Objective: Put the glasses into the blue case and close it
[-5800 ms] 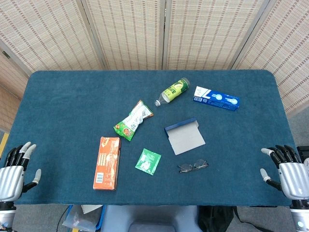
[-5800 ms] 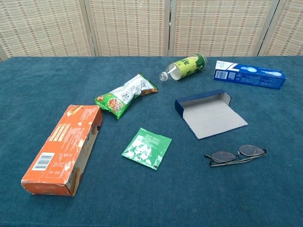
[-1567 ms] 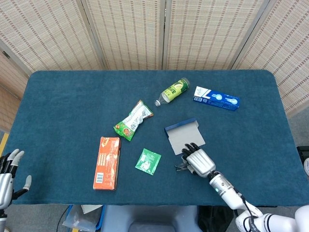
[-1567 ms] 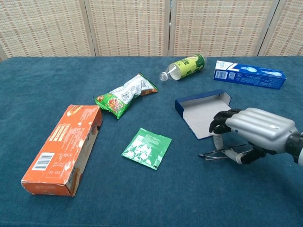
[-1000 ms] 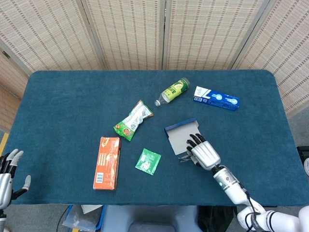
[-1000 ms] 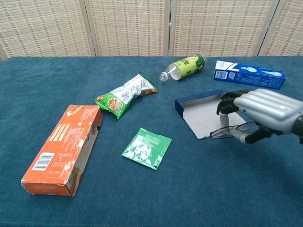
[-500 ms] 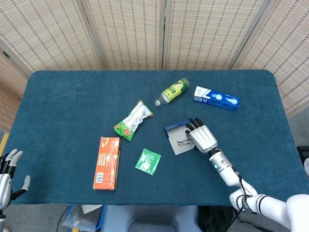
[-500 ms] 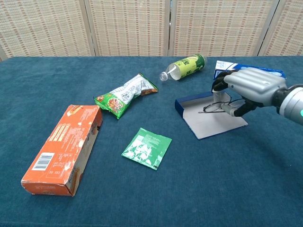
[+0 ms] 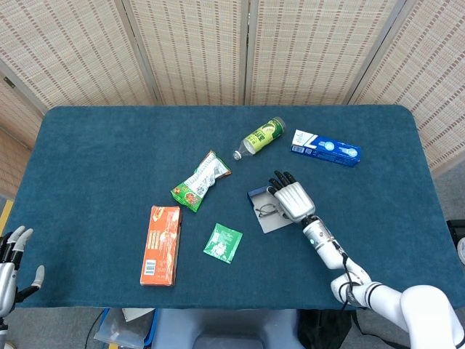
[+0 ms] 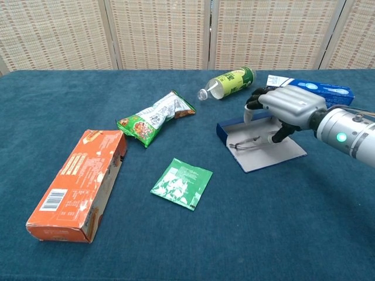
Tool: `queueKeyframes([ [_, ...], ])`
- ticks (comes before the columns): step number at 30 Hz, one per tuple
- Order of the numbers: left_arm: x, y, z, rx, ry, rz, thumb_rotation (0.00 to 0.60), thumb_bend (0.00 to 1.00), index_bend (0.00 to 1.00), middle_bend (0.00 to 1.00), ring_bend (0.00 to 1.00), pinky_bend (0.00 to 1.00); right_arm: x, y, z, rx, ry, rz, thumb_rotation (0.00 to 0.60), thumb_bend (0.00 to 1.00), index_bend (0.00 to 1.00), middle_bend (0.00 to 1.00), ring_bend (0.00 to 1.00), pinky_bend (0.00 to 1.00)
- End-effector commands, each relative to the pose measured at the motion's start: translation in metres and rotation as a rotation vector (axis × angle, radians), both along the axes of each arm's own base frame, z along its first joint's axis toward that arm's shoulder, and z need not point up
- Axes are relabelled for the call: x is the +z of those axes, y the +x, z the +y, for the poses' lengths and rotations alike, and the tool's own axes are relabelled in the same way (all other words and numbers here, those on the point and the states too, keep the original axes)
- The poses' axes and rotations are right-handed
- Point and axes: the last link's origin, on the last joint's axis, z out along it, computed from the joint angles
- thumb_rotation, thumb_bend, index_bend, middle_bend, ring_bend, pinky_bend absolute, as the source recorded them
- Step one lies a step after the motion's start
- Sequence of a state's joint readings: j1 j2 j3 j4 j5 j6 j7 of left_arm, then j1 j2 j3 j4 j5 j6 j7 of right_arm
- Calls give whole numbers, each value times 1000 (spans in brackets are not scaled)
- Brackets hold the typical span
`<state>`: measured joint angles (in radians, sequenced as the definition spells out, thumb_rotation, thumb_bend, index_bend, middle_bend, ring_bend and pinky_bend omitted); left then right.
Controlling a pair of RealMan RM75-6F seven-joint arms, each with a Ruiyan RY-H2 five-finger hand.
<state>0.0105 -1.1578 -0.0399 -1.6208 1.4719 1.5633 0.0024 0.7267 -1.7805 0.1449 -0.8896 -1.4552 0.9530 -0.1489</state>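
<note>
Blue case (image 10: pixel 261 143) open on worktop (image 10: pixel 176 246), glasses (image 10: pixel 246 142) over its grey flap, released under right hand (image 10: pixel 285 108), touching the lining. Half a second back, held higher and further right. Left hand (image 9: pixel 11 265) spread, idle.

One pair of glasses (image 10: pixel 247 143) and one open blue case (image 10: pixel 263 143) are on the table (image 9: pixel 94 160). There is one green plastic bottle (image 9: pixel 261 137), one blue toothpaste box (image 9: pixel 326 148), one orange box (image 9: pixel 160 245), one green-and-white snack bag (image 9: pixel 200 180) and one small green sachet (image 9: pixel 223 242). Two robot hands show: the right hand (image 10: pixel 286 109) and the left hand (image 9: pixel 9 265).
</note>
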Motion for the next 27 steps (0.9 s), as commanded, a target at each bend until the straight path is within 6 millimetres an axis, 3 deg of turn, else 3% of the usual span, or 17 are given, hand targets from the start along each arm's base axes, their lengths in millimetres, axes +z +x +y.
queueKeyframes([
  [1,0,0,0,-1,-1,1,600,425,80,0,0,0,-1,0,0,-4,-6,-1,600,277,121,74,0,108],
  [7,0,-1,0,3,0,1,600,424,80,0,0,0,10,-3,1,-18,-21,-18,600,212,6,0,0,64],
  [11,-1,-1,0,2,-4,0,600,424,81,0,0,0,12,-5,3,-31,-2,5,600,186,0,0,0,35],
  [27,2,-6,-6,24,5,3,600,424,81,0,0,0,-14,22,-22,-66,12,46,600,180,0,0,0,0],
])
